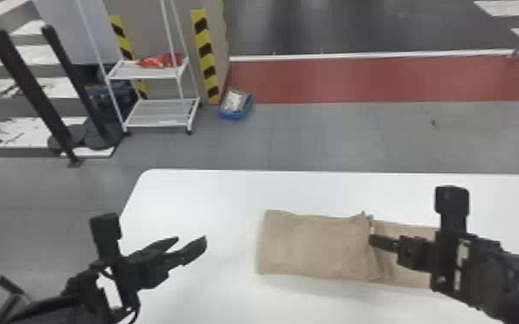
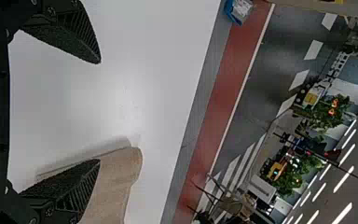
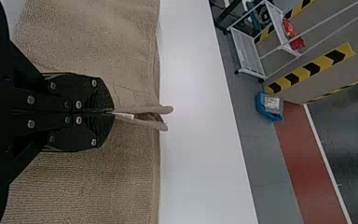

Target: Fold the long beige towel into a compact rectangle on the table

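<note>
In the head view my left gripper [image 1: 192,244] stands open over the white table, left of the beige towel [image 1: 314,245]. The towel lies flat, its left part in a thicker layer and a single strip running right beneath my right gripper [image 1: 373,240]. In the right wrist view my right gripper [image 3: 113,112] is shut on a pinched edge of the towel [image 3: 135,186], which sticks up in a small ridge. In the left wrist view my left gripper [image 2: 99,112] has its fingers wide apart, and the towel's rounded end [image 2: 121,175] shows beside one finger.
The white table [image 1: 211,194] extends around the towel, with its far edge beyond. Past it on the floor stand a white wire rack [image 1: 159,113] and a blue bin [image 1: 235,105]; black posts [image 1: 34,86] rise at the far left.
</note>
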You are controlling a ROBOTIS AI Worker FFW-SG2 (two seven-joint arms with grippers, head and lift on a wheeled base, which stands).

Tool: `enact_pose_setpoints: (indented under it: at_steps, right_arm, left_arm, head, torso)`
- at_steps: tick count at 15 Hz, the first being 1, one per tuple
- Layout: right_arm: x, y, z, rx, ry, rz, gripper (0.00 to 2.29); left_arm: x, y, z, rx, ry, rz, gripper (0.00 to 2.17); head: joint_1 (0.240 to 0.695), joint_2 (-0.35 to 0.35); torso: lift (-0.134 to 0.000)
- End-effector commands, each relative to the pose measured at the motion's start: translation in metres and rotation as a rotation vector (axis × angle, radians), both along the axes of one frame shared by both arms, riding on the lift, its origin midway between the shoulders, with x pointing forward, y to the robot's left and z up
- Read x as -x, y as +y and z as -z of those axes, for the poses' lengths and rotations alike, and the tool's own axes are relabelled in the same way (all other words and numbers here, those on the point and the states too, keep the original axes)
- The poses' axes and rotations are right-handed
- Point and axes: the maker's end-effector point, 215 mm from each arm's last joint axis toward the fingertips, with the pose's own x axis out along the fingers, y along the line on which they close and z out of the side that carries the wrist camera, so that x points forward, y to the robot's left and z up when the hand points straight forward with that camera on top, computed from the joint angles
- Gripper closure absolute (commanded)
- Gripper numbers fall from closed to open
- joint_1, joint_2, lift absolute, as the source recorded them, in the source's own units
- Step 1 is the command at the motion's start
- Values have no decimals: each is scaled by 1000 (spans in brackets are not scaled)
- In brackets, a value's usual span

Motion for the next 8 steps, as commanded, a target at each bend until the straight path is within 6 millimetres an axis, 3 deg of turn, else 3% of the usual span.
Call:
enact_pose_setpoints:
  at_steps: [1, 4, 6, 7, 8]
  right_arm:
    - [6, -7, 15, 8, 30, 13, 1241]
    - [-10, -20, 24, 9, 14, 47, 1237]
    - [2, -15, 1, -36, -8, 46, 1237]
    - [8, -24, -11, -48, -27, 65, 1241]
    - [17, -27, -7, -38, -16, 67, 1237]
  left_arm:
    - [-1, -2, 1, 2, 0, 3, 147]
    - [-1, -5, 4, 3, 6, 9, 147]
    - [-2, -2, 4, 0, 7, 6, 147]
    - [-1, -1, 4, 6, 6, 7, 147]
    - [-1, 0, 5, 5, 5, 5, 147]
  head:
    - [695, 104]
    - [695, 92]
    - [695, 77]
    - [695, 78]
    - [695, 79]
  torso:
    - [0]
    - [0]
    - [0]
    - [0]
    - [0]
